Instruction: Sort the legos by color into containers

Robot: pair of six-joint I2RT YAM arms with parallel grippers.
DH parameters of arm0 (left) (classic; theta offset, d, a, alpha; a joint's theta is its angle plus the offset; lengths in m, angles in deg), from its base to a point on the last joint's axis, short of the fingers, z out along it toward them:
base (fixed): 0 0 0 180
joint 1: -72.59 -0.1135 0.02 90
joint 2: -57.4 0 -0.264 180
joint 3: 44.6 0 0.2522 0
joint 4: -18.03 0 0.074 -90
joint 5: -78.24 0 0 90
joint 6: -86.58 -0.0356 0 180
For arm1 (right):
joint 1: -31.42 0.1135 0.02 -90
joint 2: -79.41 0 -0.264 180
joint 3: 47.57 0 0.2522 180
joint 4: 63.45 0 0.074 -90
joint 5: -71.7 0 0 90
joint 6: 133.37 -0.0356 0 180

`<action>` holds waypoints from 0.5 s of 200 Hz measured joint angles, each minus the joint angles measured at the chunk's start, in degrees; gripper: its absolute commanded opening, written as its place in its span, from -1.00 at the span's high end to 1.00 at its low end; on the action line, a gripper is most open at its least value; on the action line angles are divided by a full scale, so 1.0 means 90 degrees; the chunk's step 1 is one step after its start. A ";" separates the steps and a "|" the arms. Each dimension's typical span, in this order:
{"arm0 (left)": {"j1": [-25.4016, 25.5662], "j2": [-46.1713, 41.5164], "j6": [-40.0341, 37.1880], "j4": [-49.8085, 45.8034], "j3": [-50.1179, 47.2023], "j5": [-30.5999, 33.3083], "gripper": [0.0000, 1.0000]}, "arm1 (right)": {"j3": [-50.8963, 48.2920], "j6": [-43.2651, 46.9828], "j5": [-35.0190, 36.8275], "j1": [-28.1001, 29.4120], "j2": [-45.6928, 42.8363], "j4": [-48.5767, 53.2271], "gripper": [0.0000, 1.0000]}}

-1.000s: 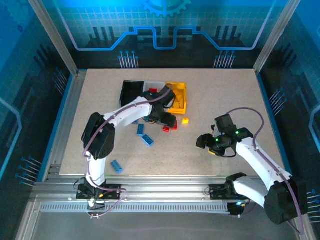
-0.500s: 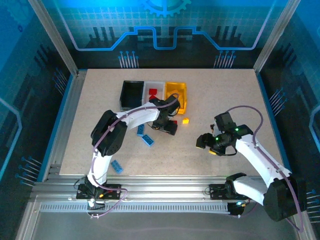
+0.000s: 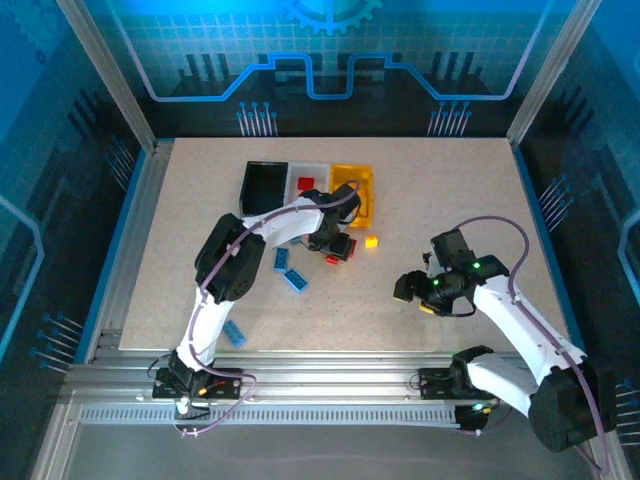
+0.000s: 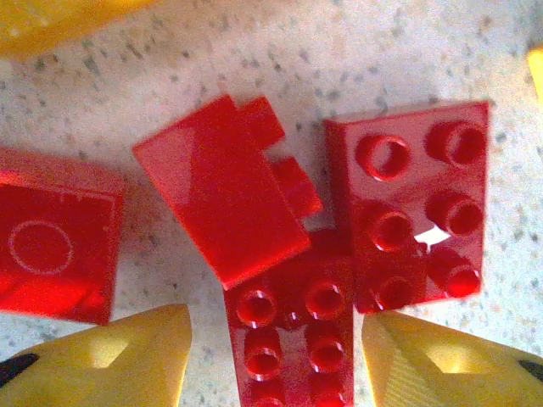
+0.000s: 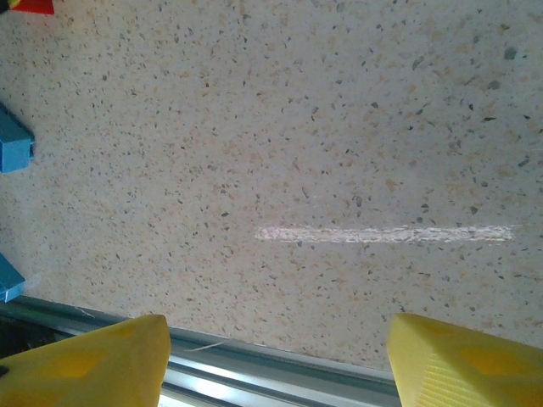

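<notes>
Left tool hangs low over a knot of red legos. Its yellow fingers are parted on either side of one studded red brick, and a sliver of speckle shows at each side, so I read it as open and gripping nothing. My right tool is open too, with its fingers wide apart over bare surface and nothing between them.

From above, the three containers sit in a row just beyond the left-arm tool: the black bin off to its left, the white bin in the middle, and the yellow bin nearest its wrist. A red piece lies inside the white bin.

Ahead of the left fingers, a six-stud red brick lies flat and touches the one between them. A red brick tipped on its side leans against both. Another red block sits apart to the left.

One small yellow brick rests just right of that tool. Two blue bricks lie near its left side, and a third blue one lies well back toward the arm bases.
</notes>
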 measured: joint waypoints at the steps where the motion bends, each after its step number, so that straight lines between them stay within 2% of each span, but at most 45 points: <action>1: -0.0002 0.0010 0.0002 0.0000 0.0002 0.0000 0.01 | 0.0000 0.0000 0.0000 0.0000 0.0000 0.0000 -0.40; 36: 0.0002 0.0058 -0.0024 -0.0044 0.0010 -0.0005 0.11 | 0.0000 0.0002 0.0000 0.0000 0.0002 -0.0007 -0.40; 52: 0.0010 0.0058 -0.0022 -0.0041 -0.0032 -0.0005 0.22 | 0.0000 0.0000 -0.0002 0.0000 0.0007 -0.0012 -0.40; 100: 0.0063 -0.0243 0.0146 0.0202 -0.0549 -0.0090 0.38 | -0.0017 -0.0002 -0.0005 0.0000 0.0017 -0.0109 -0.39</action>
